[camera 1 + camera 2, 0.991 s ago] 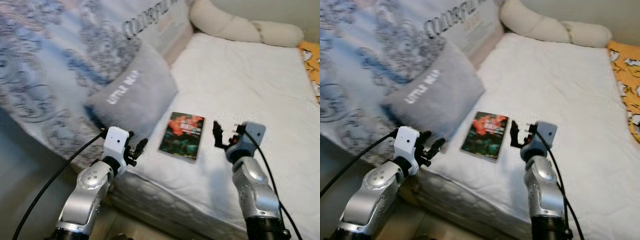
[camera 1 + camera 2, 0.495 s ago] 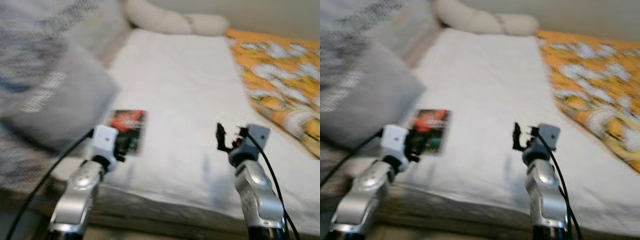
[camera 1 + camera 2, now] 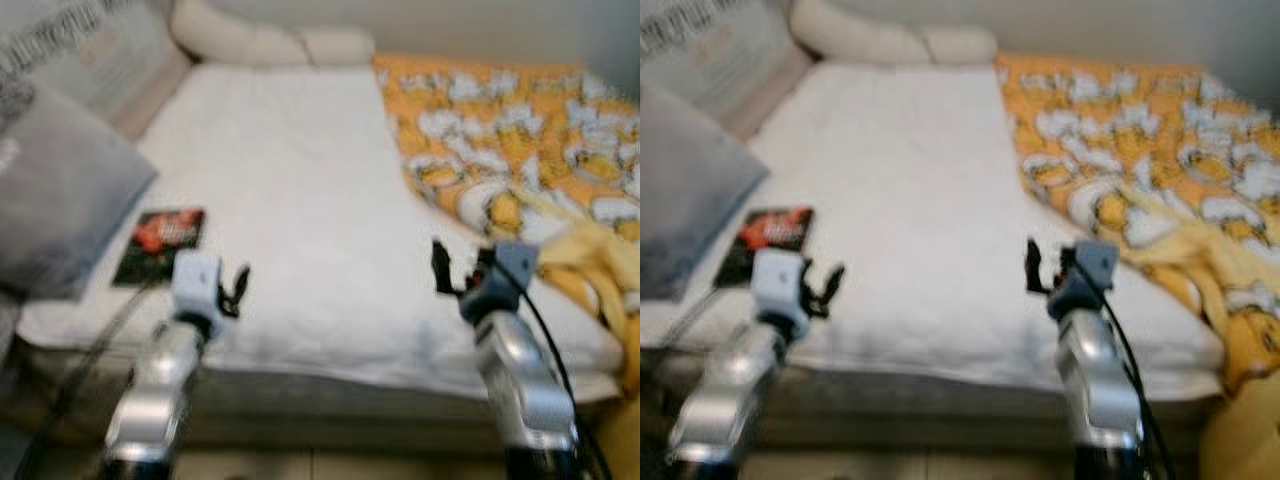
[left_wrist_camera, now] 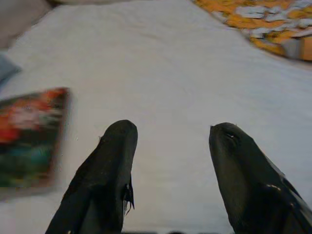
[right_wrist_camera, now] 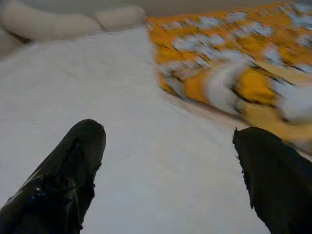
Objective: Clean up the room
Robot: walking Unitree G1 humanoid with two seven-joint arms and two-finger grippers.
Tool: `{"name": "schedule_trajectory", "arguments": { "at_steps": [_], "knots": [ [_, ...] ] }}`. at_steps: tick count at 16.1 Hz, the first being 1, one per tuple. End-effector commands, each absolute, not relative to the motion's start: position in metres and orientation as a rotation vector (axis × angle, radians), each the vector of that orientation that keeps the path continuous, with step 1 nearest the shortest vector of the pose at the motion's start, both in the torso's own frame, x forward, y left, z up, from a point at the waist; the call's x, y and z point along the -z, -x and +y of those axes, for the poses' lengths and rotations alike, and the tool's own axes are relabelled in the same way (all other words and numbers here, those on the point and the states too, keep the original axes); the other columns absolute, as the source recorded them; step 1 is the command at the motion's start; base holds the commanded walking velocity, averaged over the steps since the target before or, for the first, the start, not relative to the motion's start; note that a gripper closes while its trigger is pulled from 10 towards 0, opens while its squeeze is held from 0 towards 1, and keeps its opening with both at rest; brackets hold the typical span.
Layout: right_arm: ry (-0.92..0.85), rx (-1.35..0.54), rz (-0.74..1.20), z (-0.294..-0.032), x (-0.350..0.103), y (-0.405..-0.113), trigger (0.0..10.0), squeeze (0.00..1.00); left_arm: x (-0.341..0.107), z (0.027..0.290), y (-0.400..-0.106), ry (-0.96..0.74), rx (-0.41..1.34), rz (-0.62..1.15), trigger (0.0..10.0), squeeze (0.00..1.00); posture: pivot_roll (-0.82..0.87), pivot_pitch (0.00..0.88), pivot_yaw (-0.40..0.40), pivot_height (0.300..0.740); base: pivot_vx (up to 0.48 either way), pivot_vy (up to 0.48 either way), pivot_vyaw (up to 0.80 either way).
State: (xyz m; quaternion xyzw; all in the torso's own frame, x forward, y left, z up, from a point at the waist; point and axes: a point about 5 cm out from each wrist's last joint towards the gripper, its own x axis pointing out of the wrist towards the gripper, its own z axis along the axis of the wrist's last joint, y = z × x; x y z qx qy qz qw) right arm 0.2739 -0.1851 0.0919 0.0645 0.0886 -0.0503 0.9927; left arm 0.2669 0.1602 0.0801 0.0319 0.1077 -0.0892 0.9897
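Lying flat on the white bed (image 3: 290, 180), a book (image 3: 160, 232) with a dark red and green cover sits close to the mattress edge, just beside a grey pillow (image 3: 55, 205). It looks like the most obvious stray item to tidy, though the task names no single thing, so that is a judgement. In the left wrist view the book lies off to one side of the 2 black fingers rather than between them, and a little ahead of their tips.

Both arms are raised over the near edge of the mattress. The left gripper (image 4: 168, 146) has its fingers apart with bare sheet showing in the gap, holding nothing. The right gripper (image 5: 168, 146) also has its fingers spread wide, empty, pointing across the sheet toward an orange and white patterned blanket (image 3: 500, 130) that is rumpled on the far side of that gripper's fingers and spills over the bed's edge. Spread fingers suit an approach, since either target could be taken without a further opening move.

Beyond all of this, a long cream bolster (image 3: 260, 42) lies along the head of the bed. The head views are blurred, which suggests the robot is turning or walking, so fine detail on the book's cover cannot be read.
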Motion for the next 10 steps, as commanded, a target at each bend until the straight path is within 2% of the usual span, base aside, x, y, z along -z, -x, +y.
{"name": "schedule_trajectory", "arguments": {
  "at_steps": [1,3,8,10],
  "knots": [
    [-0.117,0.114,0.191,-0.1888,-0.0913,-0.2738,10.0,1.00,-0.0844,0.1598,-0.2698,-0.080,0.180,0.195,10.0,0.00,-0.01,0.000,0.002,0.740,0.000,-0.405,0.00],
    [-0.085,0.116,0.219,-0.1932,-0.0866,-0.2734,10.0,1.00,-0.0848,0.1575,-0.2711,-0.079,0.174,0.186,10.0,0.00,0.00,0.000,-0.009,0.740,0.000,-0.407,0.00],
    [-0.079,0.147,0.225,-0.1963,-0.0842,-0.2752,10.0,1.00,-0.0843,0.1606,-0.2749,-0.082,0.138,0.174,10.0,0.00,0.00,0.000,-0.006,0.740,0.000,-0.407,0.64],
    [-0.105,0.171,0.226,-0.1980,-0.0828,-0.2755,10.0,1.00,-0.0843,0.1604,-0.2761,-0.083,0.135,0.171,10.0,0.00,0.00,0.000,-0.004,0.740,0.000,-0.401,0.00]
  ]
}}
